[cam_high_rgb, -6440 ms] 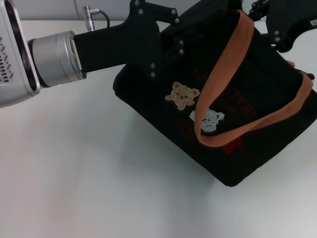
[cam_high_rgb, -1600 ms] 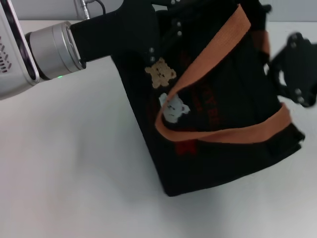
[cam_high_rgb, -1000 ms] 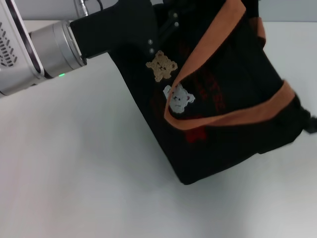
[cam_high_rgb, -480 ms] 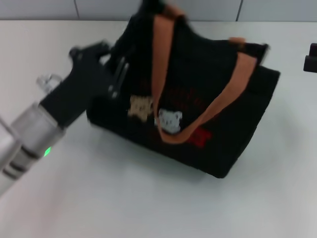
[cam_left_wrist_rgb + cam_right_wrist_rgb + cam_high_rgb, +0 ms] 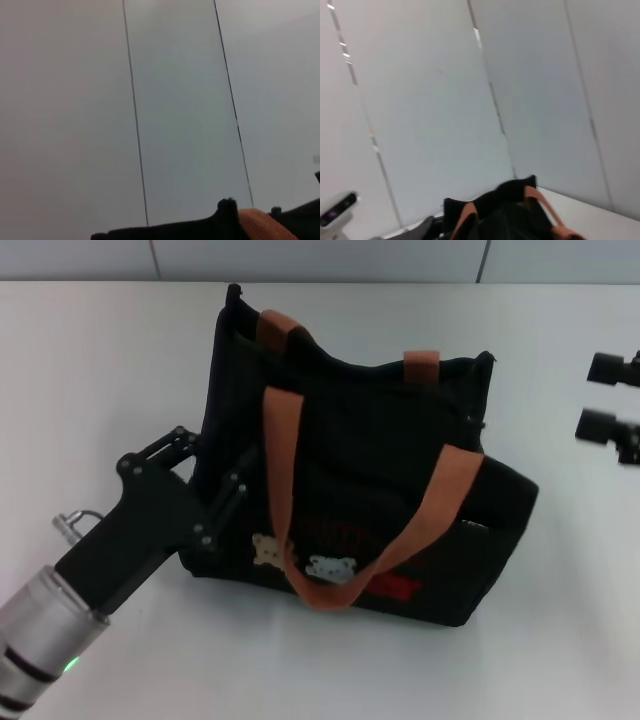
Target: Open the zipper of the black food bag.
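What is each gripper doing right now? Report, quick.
Left gripper: against the black bag's left side; open or shut cannot be told.
Right gripper: open, holding nothing, apart from the bag.

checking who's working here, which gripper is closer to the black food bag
Left. The left gripper is against the black food bag's left end; the right gripper sits apart, off its right side.

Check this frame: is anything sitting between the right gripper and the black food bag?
Nothing visible does. The right gripper hangs at the right edge, apart from the black food bag, with only bare white table between. The left gripper is against the bag's left end.
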Robot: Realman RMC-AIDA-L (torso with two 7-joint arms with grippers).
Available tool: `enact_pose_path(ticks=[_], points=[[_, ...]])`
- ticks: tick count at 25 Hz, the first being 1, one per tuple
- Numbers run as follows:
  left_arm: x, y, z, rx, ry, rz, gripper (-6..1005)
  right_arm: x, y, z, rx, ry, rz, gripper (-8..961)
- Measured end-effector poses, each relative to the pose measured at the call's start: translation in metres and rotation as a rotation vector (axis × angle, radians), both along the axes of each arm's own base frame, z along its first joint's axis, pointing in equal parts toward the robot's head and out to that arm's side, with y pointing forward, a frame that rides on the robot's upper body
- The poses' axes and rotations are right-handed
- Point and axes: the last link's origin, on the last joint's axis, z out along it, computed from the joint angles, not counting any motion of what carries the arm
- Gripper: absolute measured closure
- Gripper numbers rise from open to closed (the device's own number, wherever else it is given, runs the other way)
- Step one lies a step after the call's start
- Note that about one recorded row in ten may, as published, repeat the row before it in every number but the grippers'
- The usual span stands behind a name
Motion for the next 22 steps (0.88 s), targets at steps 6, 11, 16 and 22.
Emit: enact_pose_path(ticks=[6, 11, 16, 22], points=[[-0.006, -0.016, 0.016, 0.022, -0.048, -0.03, 635, 0.0, -0.017, -0.01, -0.023, 0.052, 0.119, 141], [-0.008, -0.026, 0.039, -0.062, -0.092, -0.137, 457, -0.001, -0.022, -0.014, -0.035, 0.064, 0.162, 106], [-0.009, -0.026, 0.05, -0.294, -0.062, -0.222, 178, -0.005, -0.03, -0.019, -0.087, 0.057, 0.239, 106], [-0.003, -0.023, 0.047, -0.449, -0.005, -0.281, 180, -0.011, -0.036, -0.03, -0.177, 0.038, 0.303, 106]])
